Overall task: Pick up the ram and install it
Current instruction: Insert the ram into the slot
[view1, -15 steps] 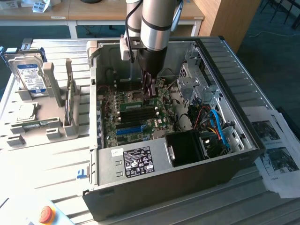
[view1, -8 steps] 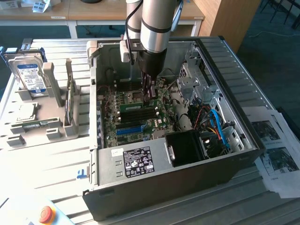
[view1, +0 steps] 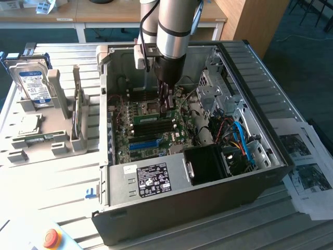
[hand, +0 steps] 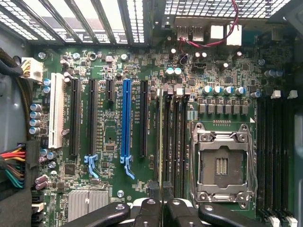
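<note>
Inside the open computer case (view1: pixel 270 104), my gripper (view1: pixel 166 105) reaches down over the large green motherboard (view1: pixel 125 114). The ram (view1: pixel 152 118) is a long narrow green stick lying along the black memory slots, just under the fingertips. In the wrist view the ram (hand: pixel 160 137) appears edge-on as a thin pale line among the memory slots (hand: pixel 176 142), beside the CPU socket (hand: pixel 222 165). My gripper (hand: pixel 161 205) is shut on the ram's near end, with a black finger on each side.
On the exterior view's left, a grey fixture (view1: pixel 52 140) holds a silver hard drive (view1: pixel 34 83). The case also contains a labelled power supply (view1: pixel 151 177), blue cables (view1: pixel 244 143) and a drive cage (view1: pixel 213 83). Papers (view1: pixel 307 166) lie on the right; a red button (view1: pixel 50 238) sits near the front.
</note>
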`<act>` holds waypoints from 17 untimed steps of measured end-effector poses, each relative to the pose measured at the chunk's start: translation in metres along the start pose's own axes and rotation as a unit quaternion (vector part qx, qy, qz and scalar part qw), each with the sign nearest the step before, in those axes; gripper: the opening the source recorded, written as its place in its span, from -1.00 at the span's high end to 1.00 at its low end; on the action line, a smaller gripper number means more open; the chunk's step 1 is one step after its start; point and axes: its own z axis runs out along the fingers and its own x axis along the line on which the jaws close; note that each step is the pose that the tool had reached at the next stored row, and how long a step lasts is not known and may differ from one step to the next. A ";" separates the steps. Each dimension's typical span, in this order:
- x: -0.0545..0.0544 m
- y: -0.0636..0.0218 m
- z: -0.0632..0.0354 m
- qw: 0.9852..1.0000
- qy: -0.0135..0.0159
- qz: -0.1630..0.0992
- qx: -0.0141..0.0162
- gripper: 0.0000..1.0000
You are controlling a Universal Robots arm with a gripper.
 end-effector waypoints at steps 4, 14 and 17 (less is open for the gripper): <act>0.000 -0.0022 0.0000 1.000 0.000 0.000 0.000 0.76; 0.000 -0.0029 0.0057 1.000 0.000 0.000 0.000 0.76; 0.000 -0.0029 0.0080 1.000 0.000 0.000 0.000 0.76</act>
